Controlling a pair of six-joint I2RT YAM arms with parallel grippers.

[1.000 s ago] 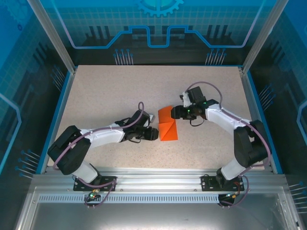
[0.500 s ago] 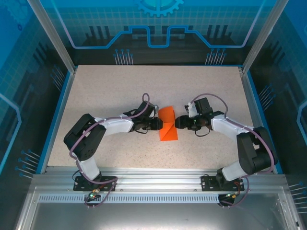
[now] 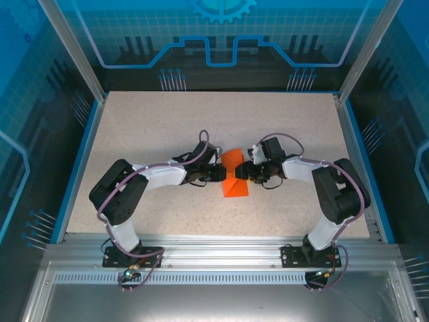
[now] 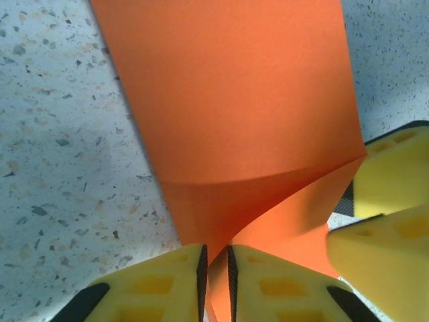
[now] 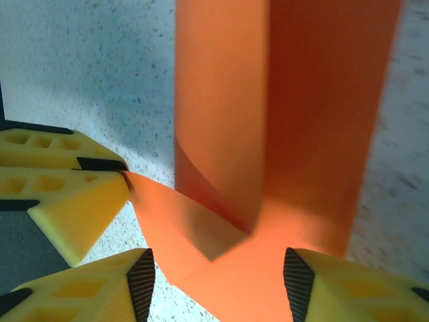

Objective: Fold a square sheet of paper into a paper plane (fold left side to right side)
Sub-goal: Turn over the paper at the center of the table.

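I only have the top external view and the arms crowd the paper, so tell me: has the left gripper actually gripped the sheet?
Observer: Not yet, the left wrist view shows the left gripper still slightly open around a raised edge of the orange sheet.
Operator: And the right gripper?
Observer: The right gripper is open in the right wrist view, fingers apart with the sheet between them.
Operator: Is the sheet lying flat?
Observer: No, a flap curls up off the table towards the left gripper's fingers.

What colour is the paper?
The paper is plain bright orange-red. The left wrist view shows it best.
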